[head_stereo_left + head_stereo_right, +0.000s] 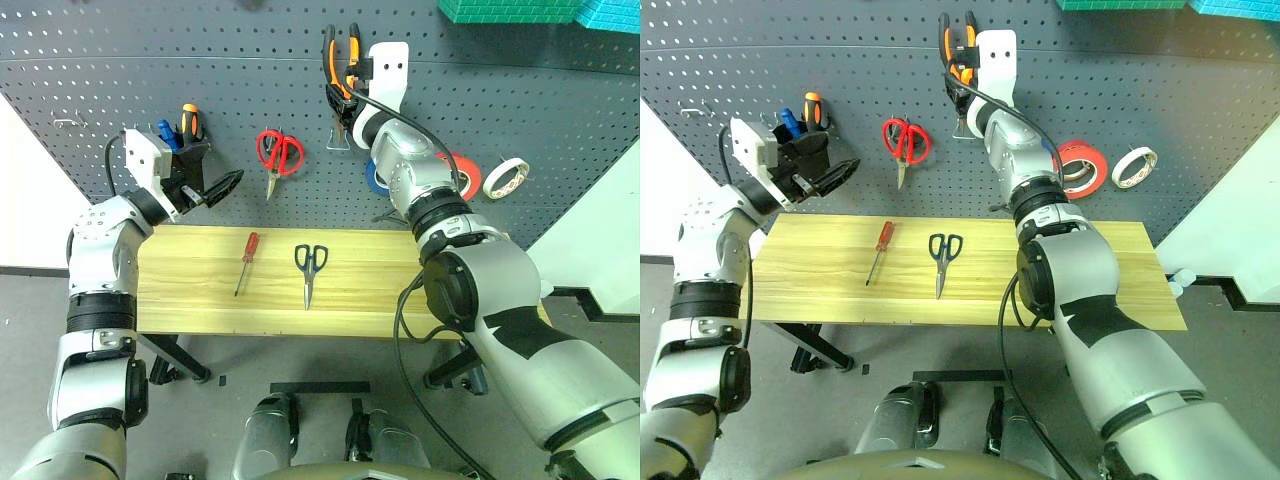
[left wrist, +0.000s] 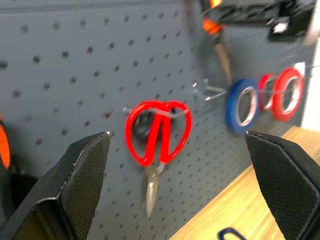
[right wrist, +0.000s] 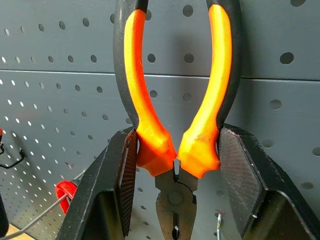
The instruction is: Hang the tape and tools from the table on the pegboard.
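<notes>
Pliers [image 3: 176, 130] clamped in right gripper [image 3: 177, 165] jaws, against pegboard [image 3: 60, 75]

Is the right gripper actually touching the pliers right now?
Touching. The right wrist view shows both black fingers of the right gripper pressed against the orange handles of the pliers, just above the pivot, in front of the pegboard.
</notes>
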Available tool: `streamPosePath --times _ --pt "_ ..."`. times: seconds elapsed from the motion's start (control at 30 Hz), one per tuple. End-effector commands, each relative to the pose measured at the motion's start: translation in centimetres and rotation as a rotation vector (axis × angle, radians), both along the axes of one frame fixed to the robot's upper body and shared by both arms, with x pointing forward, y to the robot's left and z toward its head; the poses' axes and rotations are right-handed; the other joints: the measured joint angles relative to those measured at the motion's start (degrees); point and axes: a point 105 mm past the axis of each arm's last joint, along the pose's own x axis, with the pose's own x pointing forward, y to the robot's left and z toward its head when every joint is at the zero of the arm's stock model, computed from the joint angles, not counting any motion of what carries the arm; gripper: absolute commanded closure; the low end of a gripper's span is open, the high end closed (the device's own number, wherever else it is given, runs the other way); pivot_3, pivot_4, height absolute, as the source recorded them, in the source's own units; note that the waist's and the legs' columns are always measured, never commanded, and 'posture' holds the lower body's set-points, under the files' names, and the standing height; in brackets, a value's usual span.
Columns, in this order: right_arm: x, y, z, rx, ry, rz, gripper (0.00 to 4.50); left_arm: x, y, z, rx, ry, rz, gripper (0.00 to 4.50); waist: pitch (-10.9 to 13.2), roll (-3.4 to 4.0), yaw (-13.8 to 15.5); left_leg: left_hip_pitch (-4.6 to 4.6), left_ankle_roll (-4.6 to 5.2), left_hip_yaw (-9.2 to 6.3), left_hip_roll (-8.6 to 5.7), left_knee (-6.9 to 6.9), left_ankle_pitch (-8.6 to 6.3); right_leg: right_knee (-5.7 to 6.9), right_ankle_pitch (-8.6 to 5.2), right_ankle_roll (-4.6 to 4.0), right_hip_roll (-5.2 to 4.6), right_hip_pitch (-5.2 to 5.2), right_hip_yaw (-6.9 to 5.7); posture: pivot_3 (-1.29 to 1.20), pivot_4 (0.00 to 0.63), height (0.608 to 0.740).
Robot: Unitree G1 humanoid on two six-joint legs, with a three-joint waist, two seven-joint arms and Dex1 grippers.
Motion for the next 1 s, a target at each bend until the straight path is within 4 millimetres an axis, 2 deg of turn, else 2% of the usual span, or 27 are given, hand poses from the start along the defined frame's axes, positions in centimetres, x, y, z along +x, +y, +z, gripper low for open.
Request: streamPosePath --times 0.03,0.27,0.4,0.7,1.0 --pt "-0.5 0.7 4.0 0.027 -0.107 0.005 2.45 0.7 -0.8 1.6 0.015 -0.056 0.011 0.00 0.0 0.00 -0.1 -0.01 0.00 0.00 0.00 0.00 0.00 0.00 0.00 0.00 0.00 -0.01 0.00 0.30 0.012 0.732" --pt "-0.5 0.8 4.3 0.028 -0.123 -0.022 2.45 1.4 -2.3 2.3 -0.012 -0.080 -0.014 0.00 0.0 -0.01 0.0 -0.01 0.01 0.00 0.00 0.01 0.01 0.00 0.00 0.00 0.02 0.00 0.00 0.32 0.009 0.732" --pt "-0.6 1.0 4.5 0.041 -0.135 -0.024 2.45 1.3 -2.6 1.9 0.003 -0.073 -0.022 0.00 0.0 -0.01 0.0 -0.02 0.02 0.00 0.00 0.02 0.02 0.01 0.01 0.00 0.02 0.00 0.00 0.33 0.010 0.732" --pt "-0.3 1.8 3.1 -0.060 -0.082 -0.075 2.45 1.0 -2.7 1.3 0.010 -0.061 -0.028 0.00 0.0 -0.02 0.2 -0.02 0.06 -0.02 0.00 0.03 0.04 0.02 0.01 0.00 0.03 0.01 0.00 0.36 0.014 0.732" --pt "0.0 0.3 4.6 0.000 -0.063 -0.125 2.45 0.6 -2.7 0.9 -0.009 -0.041 -0.013 0.00 0.0 -0.02 1.1 -0.02 0.02 -0.04 0.00 0.04 0.02 0.02 0.02 -0.01 0.03 0.02 0.00 0.38 0.008 0.732"
